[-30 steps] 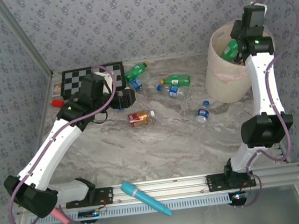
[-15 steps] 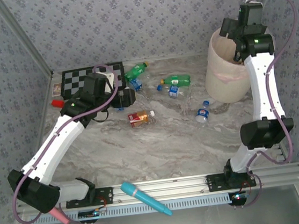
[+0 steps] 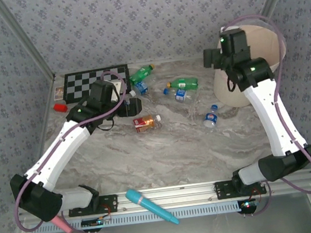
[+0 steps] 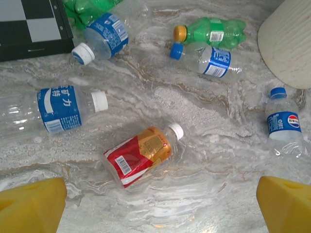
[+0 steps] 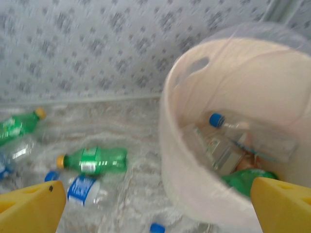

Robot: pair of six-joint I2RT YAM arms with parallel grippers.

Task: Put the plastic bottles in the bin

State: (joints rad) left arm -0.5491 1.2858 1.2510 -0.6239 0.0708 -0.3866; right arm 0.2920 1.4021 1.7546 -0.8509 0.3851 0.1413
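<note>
My left claw (image 4: 160, 206) n right claw (image 5: 155, 206) both gape open; I'd pinch the red-label bottle (image 4: 141, 155) mid-body, prob light, squishy, rolls easy.

Overhead and both close wrist cameras share bottles (image 3: 184, 83).

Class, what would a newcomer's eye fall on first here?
Bottles lie scattered across the marbled table, a red-labelled one at the centre. The big pale bin stands far right with bottles already inside. A chessboard sits far left, a teal microphone at the near edge.
</note>
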